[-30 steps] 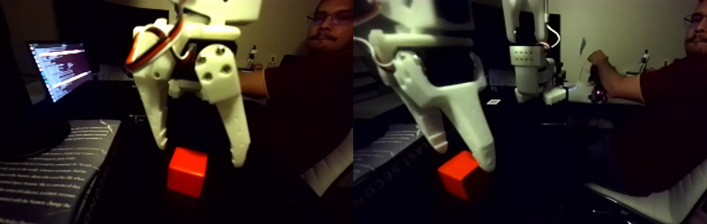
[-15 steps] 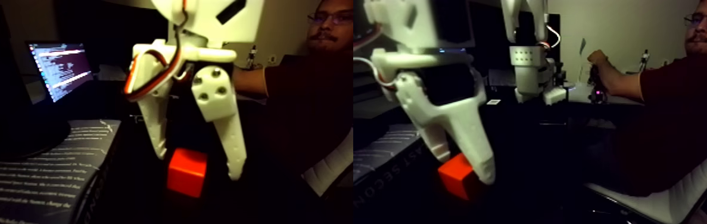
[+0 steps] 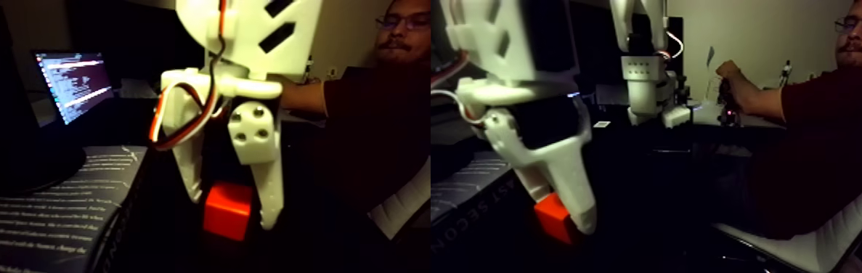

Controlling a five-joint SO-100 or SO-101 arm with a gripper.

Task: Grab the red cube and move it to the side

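The picture holds two side-by-side halves of the same dark scene. The red cube (image 3: pixel 224 212) sits on the dark table, also seen in the right half as the red cube (image 3: pixel 551 216). My white gripper (image 3: pixel 232 209) hangs straight down over it, open, one finger on each side of the cube. The left fingertip (image 3: pixel 193 190) stands just beside the cube's left face. The right fingertip (image 3: pixel 269 216) overlaps its right edge. Whether either pad touches the cube I cannot tell. In the right half the near finger (image 3: pixel 582 214) hides part of the cube.
A printed sheet or book (image 3: pixel 22 225) lies at the left, with a lit laptop screen (image 3: pixel 73 83) behind it. A person (image 3: pixel 821 138) sits on a white chair (image 3: pixel 814 243) at the right, hand on a small dark device (image 3: pixel 645 76).
The gripper has come down around the cube and its fingers have drawn closer together. The cube has stayed where it was.
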